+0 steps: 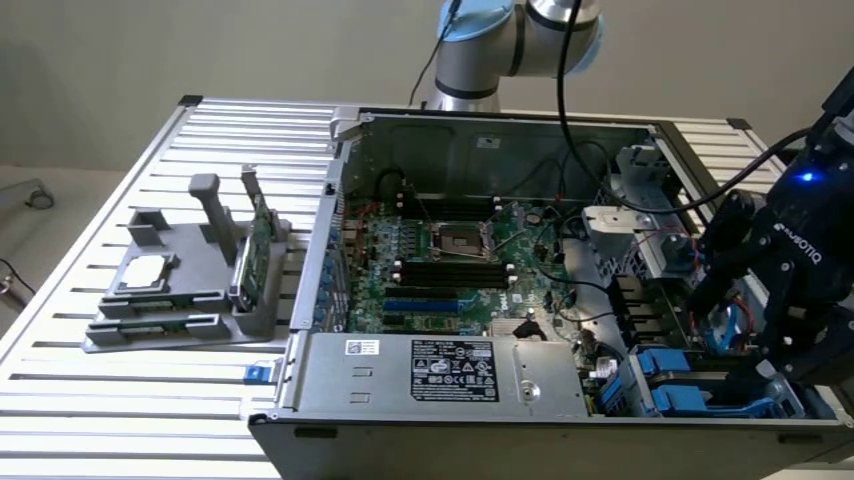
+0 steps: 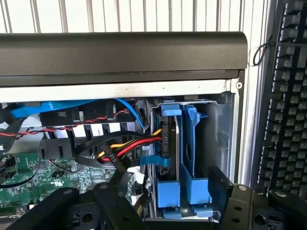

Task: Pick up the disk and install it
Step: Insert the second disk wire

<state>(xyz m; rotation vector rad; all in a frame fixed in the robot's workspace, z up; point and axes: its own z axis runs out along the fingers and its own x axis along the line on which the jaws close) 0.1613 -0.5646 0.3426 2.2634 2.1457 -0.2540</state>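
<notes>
Disk [image 2: 169,158] upright in drive bay, blue carrier edges showing; looks rigid, weighty, shock-sensitive, best gripped by frame sides. Gripper [image 2: 163,203] spread apart, holding nothing, just beside it.

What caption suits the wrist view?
Open gripper above the blue-framed disk seated upright in the computer case.

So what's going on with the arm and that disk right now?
Gripper open, empty, above the drive bay. Disk seated upright in its blue carrier, cables beside it. Nothing blocking.
</notes>
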